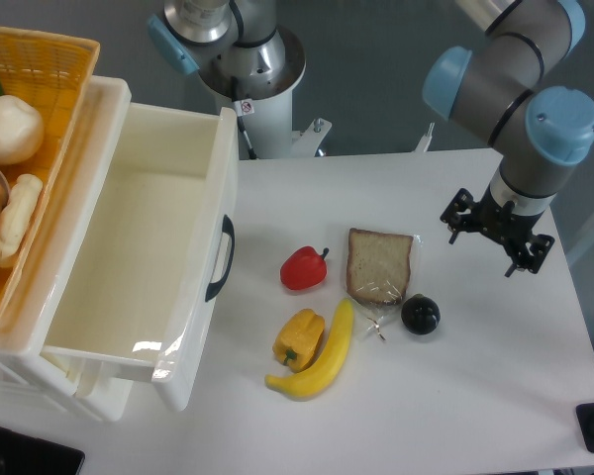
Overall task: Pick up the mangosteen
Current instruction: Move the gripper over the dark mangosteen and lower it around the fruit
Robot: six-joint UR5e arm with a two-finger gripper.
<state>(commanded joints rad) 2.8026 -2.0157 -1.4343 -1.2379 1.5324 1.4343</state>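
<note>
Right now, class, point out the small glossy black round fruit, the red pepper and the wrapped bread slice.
small glossy black mangosteen [420,315], fixed camera, centre of fruit.
red pepper [302,269], fixed camera, middle of body.
wrapped bread slice [378,264], fixed camera, centre of slice.

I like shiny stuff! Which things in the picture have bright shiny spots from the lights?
Fixed camera view: the mangosteen shows small white glints; the white drawer has bright glare on its front rim; the red pepper and banana gleam faintly. Everything looks sharp.

One glossy black round mangosteen [420,315], two peppers, one red [303,268] and one yellow [299,338], one yellow banana [319,358] and one wrapped bread slice [379,265] are counted.
</note>
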